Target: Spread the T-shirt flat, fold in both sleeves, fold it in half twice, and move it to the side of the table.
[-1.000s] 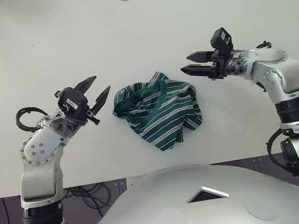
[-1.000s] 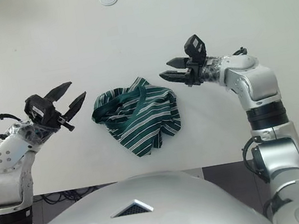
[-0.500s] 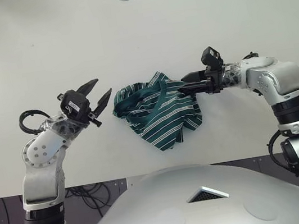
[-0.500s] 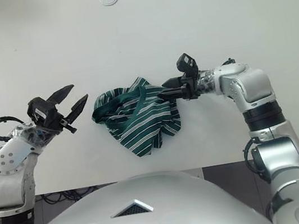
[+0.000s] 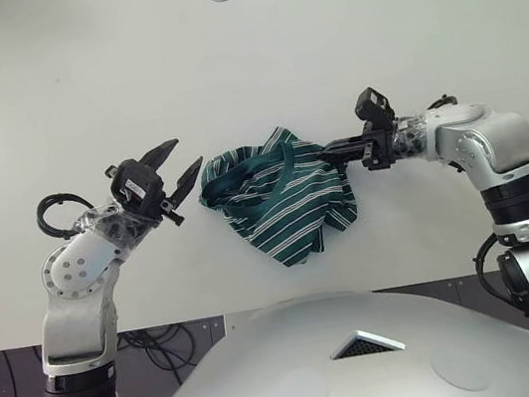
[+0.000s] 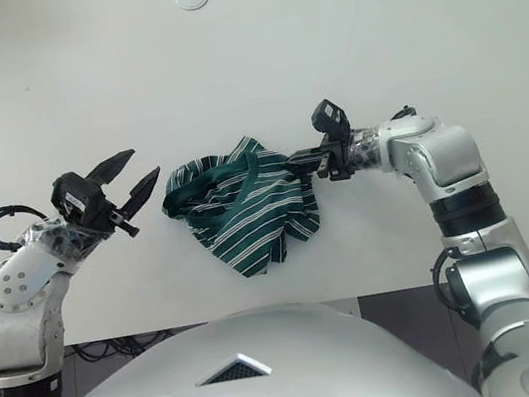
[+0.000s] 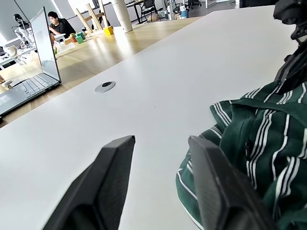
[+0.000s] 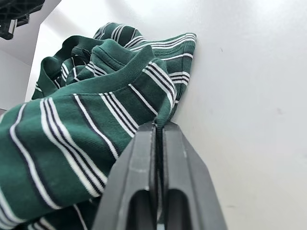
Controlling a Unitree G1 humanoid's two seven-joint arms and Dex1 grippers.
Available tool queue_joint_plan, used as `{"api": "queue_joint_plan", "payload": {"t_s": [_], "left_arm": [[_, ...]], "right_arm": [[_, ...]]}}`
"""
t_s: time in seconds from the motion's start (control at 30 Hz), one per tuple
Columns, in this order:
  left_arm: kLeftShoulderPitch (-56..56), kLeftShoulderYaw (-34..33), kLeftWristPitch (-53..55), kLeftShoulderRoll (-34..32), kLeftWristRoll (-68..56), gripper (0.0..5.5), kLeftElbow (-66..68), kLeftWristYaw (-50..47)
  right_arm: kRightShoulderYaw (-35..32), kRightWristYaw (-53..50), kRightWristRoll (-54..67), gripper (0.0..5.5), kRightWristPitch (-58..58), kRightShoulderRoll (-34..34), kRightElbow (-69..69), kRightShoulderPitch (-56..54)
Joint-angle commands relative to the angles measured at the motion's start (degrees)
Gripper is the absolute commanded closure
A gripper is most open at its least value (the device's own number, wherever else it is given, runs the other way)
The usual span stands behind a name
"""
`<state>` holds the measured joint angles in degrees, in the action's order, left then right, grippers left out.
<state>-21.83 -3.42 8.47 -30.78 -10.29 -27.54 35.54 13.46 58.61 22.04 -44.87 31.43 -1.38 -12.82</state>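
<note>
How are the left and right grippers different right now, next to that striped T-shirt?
The left gripper is open, fingers spread; the right gripper is shut. The left gripper holds nothing and sits beside the left edge of the T-shirt; the right gripper pinches its right edge. Both point inward at the crumpled T-shirt.

The left arm (image 5: pixel 71 322) and right arm (image 5: pixel 498 136) have rounded silver-grey housings with black ribbed bands at the joints; the left arm shows a circular cover (image 5: pixel 67 275) ringed with small screws. The left gripper (image 5: pixel 187 152) and right gripper (image 5: pixel 328 151) are black, with two tapered fingers and a boxy module (image 5: pixel 371 103) each. A black cable (image 5: pixel 41 214) loops beside the left wrist.
</note>
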Motion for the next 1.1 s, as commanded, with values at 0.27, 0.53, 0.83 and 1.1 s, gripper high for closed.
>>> {"api": "queue_joint_plan", "payload": {"t_s": [0.27,0.53,0.83,1.1], "left_arm": [[-0.29,-0.36,-1.29,-0.72,0.27,3.47,-0.46,0.3],[-1.13,-0.05,-11.45,-0.35,-5.76,3.47,3.07,8.42],[-3.33,-2.16,-18.95,-1.63,-22.56,3.47,2.37,22.82],[7.05,3.42,-20.7,-0.43,-8.0,3.47,10.61,19.37]], "right_arm": [[-5.49,-3.37,-9.28,5.48,27.85,5.3,15.21,2.14],[-14.65,5.98,0.11,5.48,49.02,7.98,22.13,2.2],[-27.61,14.36,24.05,5.48,42.78,11.36,22.24,1.15],[-29.3,16.07,25.5,5.48,41.23,11.45,23.63,2.97]]}}
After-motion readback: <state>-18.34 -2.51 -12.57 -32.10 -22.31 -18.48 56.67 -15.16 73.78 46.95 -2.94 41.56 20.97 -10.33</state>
